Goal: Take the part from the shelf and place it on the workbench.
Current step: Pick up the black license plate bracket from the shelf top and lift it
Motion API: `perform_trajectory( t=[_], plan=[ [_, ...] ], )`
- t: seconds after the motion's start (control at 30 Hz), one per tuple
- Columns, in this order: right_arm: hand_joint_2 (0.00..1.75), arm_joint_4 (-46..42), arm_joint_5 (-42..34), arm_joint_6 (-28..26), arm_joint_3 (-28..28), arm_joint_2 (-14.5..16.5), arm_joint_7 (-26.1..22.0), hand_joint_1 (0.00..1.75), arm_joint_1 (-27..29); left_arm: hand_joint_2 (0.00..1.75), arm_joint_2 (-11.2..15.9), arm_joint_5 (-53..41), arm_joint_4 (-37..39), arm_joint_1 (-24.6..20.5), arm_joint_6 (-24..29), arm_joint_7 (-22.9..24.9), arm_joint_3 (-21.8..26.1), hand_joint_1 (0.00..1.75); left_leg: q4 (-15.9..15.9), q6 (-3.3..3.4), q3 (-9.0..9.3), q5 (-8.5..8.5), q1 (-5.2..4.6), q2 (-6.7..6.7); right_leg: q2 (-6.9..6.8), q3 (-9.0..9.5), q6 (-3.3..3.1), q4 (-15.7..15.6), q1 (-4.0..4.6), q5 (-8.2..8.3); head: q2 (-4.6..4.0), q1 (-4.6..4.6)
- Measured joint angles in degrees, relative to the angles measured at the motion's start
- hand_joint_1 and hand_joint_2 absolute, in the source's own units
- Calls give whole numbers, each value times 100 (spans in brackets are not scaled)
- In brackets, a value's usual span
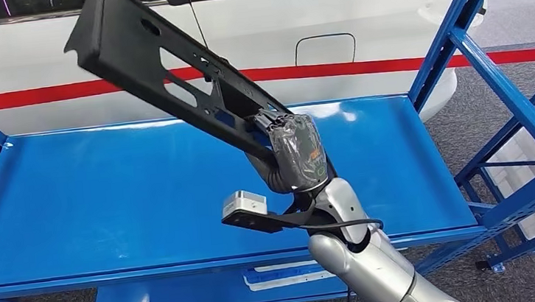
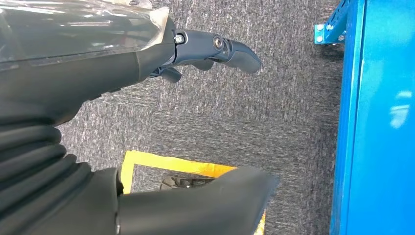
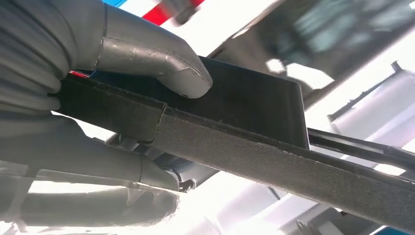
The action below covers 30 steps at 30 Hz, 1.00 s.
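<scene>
Up above the blue shelf [image 1: 107,203], we see the right hand [image 1: 296,152] gripping a long black part [image 1: 160,65] at its lower end. The part slants up and away toward the far left corner of the shelf, lifted off the shelf surface, with its upper end in front of the white car body [image 1: 357,31] that stands behind the shelf. Cut-out slots run along the part's flat face. In the right wrist view, the grey thumb [image 3: 161,66] presses on the part's flat black face [image 3: 244,98] while the darker fingers [image 3: 98,171] curl under its edge, so the hand is clamped around it. The silver right arm [image 1: 364,260] rises from the near edge of the shelf, right of its middle, with a small silver camera block [image 1: 244,203] at the wrist.

From the left wrist view, we find the left hand [image 2: 147,58] hanging over grey carpet [image 2: 274,117], its dark fingers [image 2: 225,49] stretched out and apart from the thumb [image 2: 195,205], holding nothing. A blue shelf edge [image 2: 377,122] lies just beside it, and a yellow floor marking [image 2: 171,164] shows beneath.
</scene>
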Motion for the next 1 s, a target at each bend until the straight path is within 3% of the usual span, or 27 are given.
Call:
perform_trajectory(
  t=[0.1, 0.53, 1.0],
  plan=[
    [175, -179, -1018, -11, -63, 0, -469, 175, -39, 175, 4, 44, 0, 0, -20, -81, 7, 0, 0, 0, -1, 0, 0, -1, 0, -1, 0, 0, 0, 0, 0, 1],
    [175, -1110, -3741, 217, -195, 33, -1656, 175, -11, 175, 10, 105, 0, -2, 37, -83, 13, 0, 0, 0, -1, 0, 0, -1, -1, -1, 0, 0, 0, 0, 0, 1],
    [175, -1262, -4085, 229, -175, 79, -1866, 175, 162, 175, 21, 155, -2, -6, 97, -121, 61, 0, 0, 0, -1, 0, 0, -1, 0, -1, 0, 0, 0, 0, 0, 1]
  ],
)
